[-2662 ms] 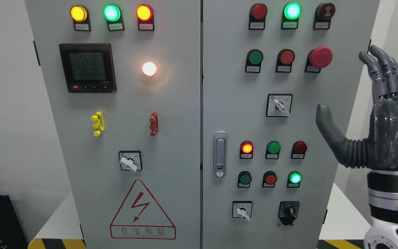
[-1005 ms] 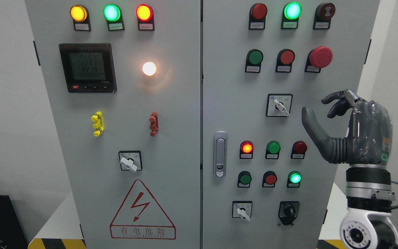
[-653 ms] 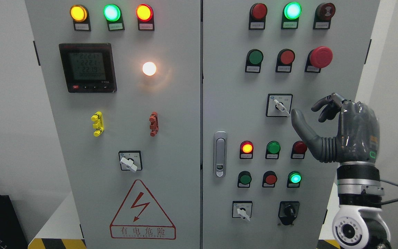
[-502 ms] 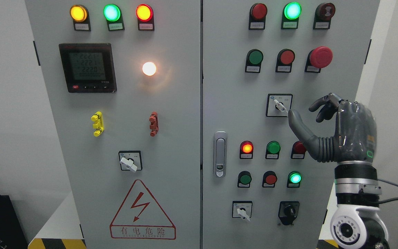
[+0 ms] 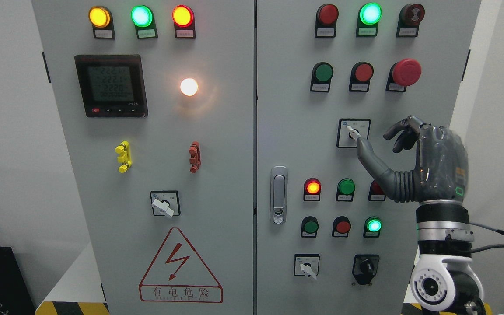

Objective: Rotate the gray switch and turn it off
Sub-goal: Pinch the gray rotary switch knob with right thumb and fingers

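Observation:
The gray rotary switch [image 5: 351,131] sits in a black-framed square on the right cabinet door [image 5: 287,131], mid height. Its pale lever slants from upper left to lower right. My right hand [image 5: 374,138] comes up from the lower right, just right of the switch. Its four fingers [image 5: 403,131] are curled and hold nothing. Its thumb [image 5: 368,155] is stretched left, and the tip touches and covers the lever's lower end. The left hand is out of view.
Similar pale-lever switches sit on the left door [image 5: 165,203] and at the lower right door [image 5: 307,265], beside a black knob [image 5: 365,266]. A red mushroom button [image 5: 406,72] is above the hand. Lit lamps [image 5: 312,187] and the door latch [image 5: 278,194] lie to the left below.
My right hand went from flat and open to curled fingers, and moved left until the thumb tip reached the switch lever. The lever's slant looks unchanged.

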{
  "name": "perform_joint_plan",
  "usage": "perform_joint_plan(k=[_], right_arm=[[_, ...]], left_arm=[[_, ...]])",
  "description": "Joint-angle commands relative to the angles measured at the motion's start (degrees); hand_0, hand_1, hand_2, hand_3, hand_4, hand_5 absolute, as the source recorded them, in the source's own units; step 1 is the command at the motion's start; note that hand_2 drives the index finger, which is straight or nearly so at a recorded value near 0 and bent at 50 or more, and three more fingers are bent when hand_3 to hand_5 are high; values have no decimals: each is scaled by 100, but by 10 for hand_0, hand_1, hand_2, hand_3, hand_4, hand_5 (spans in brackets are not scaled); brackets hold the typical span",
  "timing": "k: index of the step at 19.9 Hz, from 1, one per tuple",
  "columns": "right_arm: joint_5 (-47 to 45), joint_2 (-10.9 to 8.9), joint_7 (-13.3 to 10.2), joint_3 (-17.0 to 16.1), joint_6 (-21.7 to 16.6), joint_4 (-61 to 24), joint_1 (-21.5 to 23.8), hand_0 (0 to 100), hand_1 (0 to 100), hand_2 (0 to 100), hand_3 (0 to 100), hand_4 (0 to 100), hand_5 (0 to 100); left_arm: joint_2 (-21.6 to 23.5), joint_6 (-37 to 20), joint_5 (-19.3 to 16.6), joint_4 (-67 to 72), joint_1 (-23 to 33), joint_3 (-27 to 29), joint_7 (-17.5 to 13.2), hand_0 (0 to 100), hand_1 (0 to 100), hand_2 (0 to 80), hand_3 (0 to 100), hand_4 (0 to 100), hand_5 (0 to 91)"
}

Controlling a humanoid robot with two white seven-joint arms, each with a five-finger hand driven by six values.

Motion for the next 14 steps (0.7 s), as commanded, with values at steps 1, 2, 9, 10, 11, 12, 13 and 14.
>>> perform_joint_plan(k=[1, 2, 9, 10, 11, 12, 13, 14], right_arm=[[27, 22, 7, 86, 19, 214, -78, 85, 363, 570, 816, 805, 988], [27, 22, 7, 95, 62, 232, -87, 85, 366, 570, 817, 806, 988], [18, 22, 156, 95, 151, 294, -113, 77, 385, 566, 819, 806, 987], [18, 22, 156, 95, 151, 285, -113, 77, 385, 566, 819, 806, 986], [18, 22, 165, 95, 151, 285, -122, 77, 385, 566, 819, 806, 986], [18, 22, 156, 95, 151, 285, -122, 77, 385, 566, 819, 808, 985], [18, 22, 156, 95, 151, 285, -157, 77, 385, 566, 819, 806, 985], [18, 22, 165, 104, 151, 285, -166, 77, 384, 567, 819, 806, 985]], left_arm=[[0, 4, -44, 132, -1, 185, 5, 120, 389, 0, 0, 0, 0], [0, 4, -44, 132, -1, 185, -4, 120, 389, 0, 0, 0, 0], [0, 4, -44, 132, -1, 185, -4, 120, 389, 0, 0, 0, 0], [0, 4, -44, 132, -1, 185, -4, 120, 389, 0, 0, 0, 0], [0, 4, -44, 132, -1, 185, -4, 120, 389, 0, 0, 0, 0], [0, 4, -44, 132, 7, 185, -4, 120, 389, 0, 0, 0, 0], [0, 4, -44, 132, -1, 185, -4, 120, 389, 0, 0, 0, 0], [0, 4, -44, 132, -1, 185, -4, 120, 389, 0, 0, 0, 0]])
